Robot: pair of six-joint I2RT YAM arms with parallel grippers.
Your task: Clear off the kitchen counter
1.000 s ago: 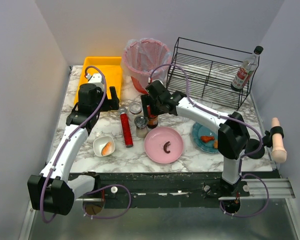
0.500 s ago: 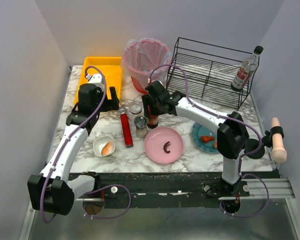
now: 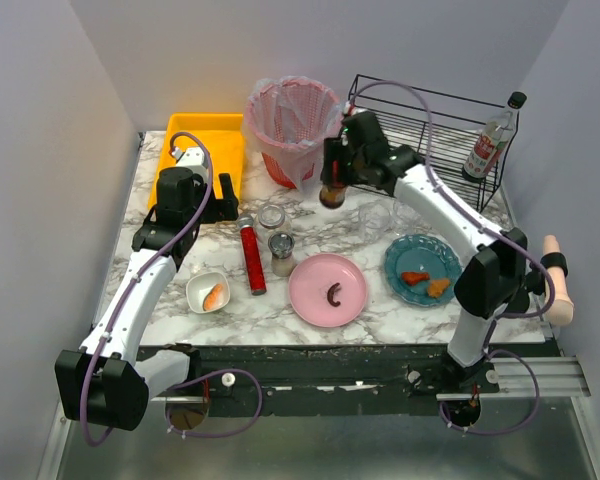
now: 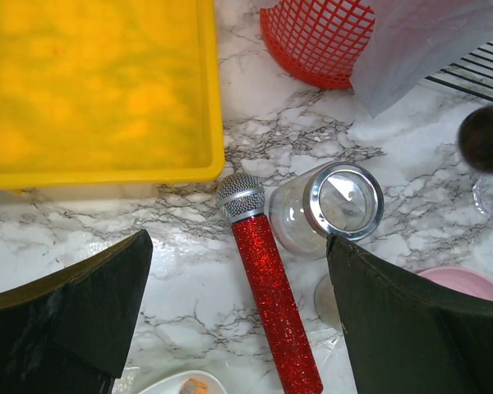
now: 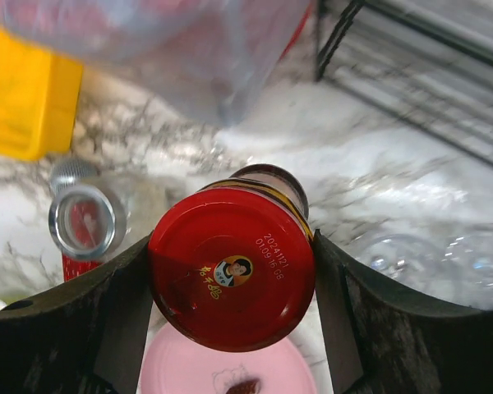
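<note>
The kitchen counter (image 3: 380,310) is white marble with grey veins. My right gripper (image 3: 332,180) is shut on a dark sauce jar with a red lid (image 5: 232,267), gripped at the lid and held above the counter between the red bin and the wire rack. The same jar (image 4: 485,135) shows at the right edge of the left wrist view. My left gripper (image 3: 223,195) hangs open beside the yellow tray. Below the left gripper (image 4: 238,271) lie a red glitter microphone (image 4: 271,279) and a glass jar with a metal rim (image 4: 329,209); nothing is between its fingers.
A yellow tray (image 3: 205,140) sits back left, a red bin with a plastic liner (image 3: 292,115) behind centre, and a black wire rack (image 3: 420,135) with a bottle (image 3: 493,140) back right. A white bowl (image 3: 208,291), pink plate (image 3: 327,289), teal plate (image 3: 423,268), clear glass (image 3: 375,220) and second small jar (image 3: 281,250) stand on the counter.
The right gripper closed on the red-lidded jar near the pink plate, lifted it and carried it back and right toward the rack. The left arm has not moved.
</note>
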